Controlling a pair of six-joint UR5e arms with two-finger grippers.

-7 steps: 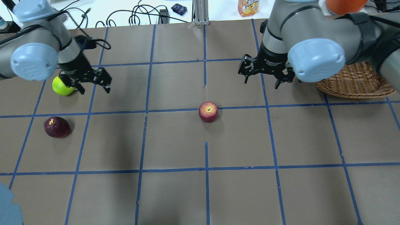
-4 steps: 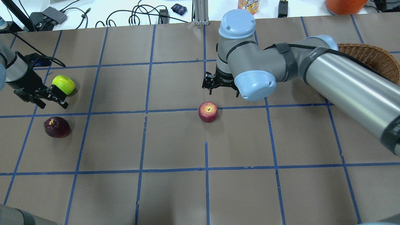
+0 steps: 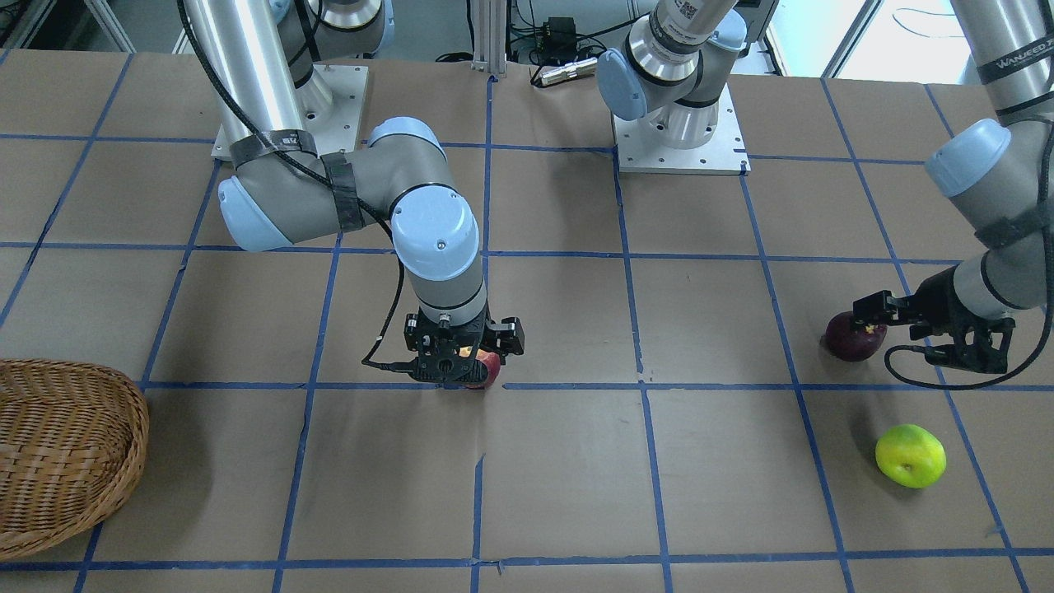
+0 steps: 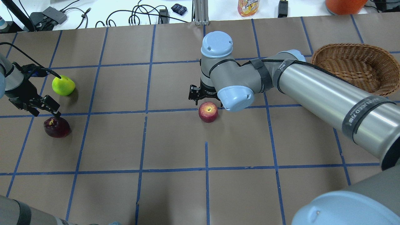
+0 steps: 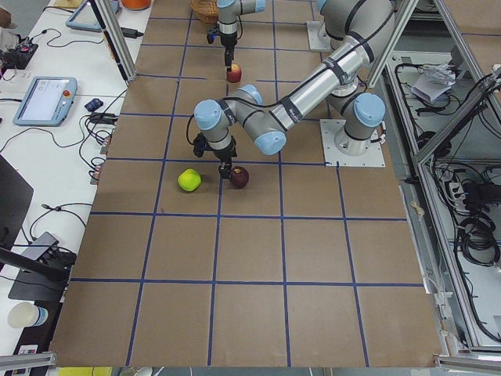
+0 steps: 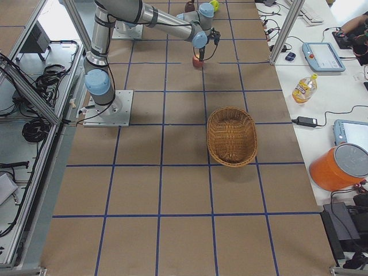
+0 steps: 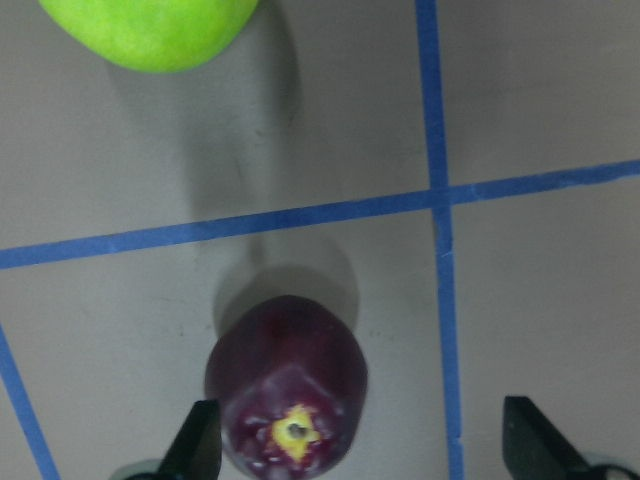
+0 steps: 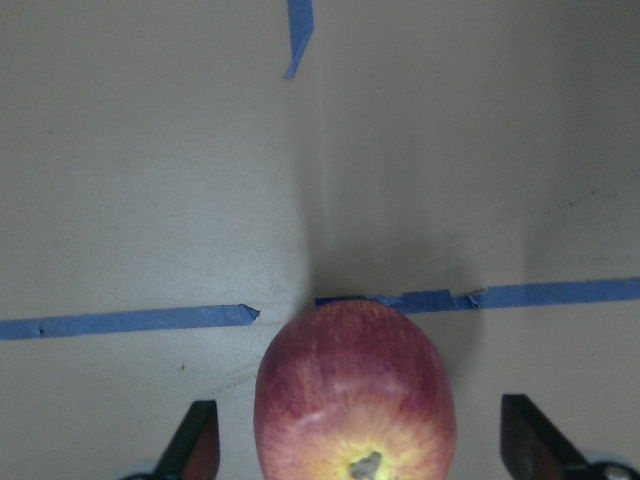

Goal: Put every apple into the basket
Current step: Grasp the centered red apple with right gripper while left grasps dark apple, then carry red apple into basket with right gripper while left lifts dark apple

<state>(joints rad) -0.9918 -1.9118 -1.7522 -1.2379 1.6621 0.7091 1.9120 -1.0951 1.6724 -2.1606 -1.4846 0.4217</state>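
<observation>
Farthest left of the basket (image 4: 350, 47), the left gripper (image 4: 43, 111) hangs with fingers spread wide over the maroon apple (image 4: 57, 127), which lies close by one fingertip. The green apple (image 4: 63, 85) sits near it, just as far from the basket. Roughly halfway towards the basket, the red apple (image 4: 208, 112) rests between the wide-open fingers of the right gripper (image 4: 204, 97), clear of both. All three apples lie on the table outside the basket

A: What lies beneath the right gripper (image 4: 206, 100)?
B: A table (image 4: 175, 140) covered in brown paper, with blue tape lines (image 4: 206, 170) forming a grid.
A: And beyond it?
B: Ahead and left, black cables (image 4: 136, 18); ahead and right, a drink bottle (image 4: 248, 7); farther right, an orange container (image 4: 345, 5).
</observation>
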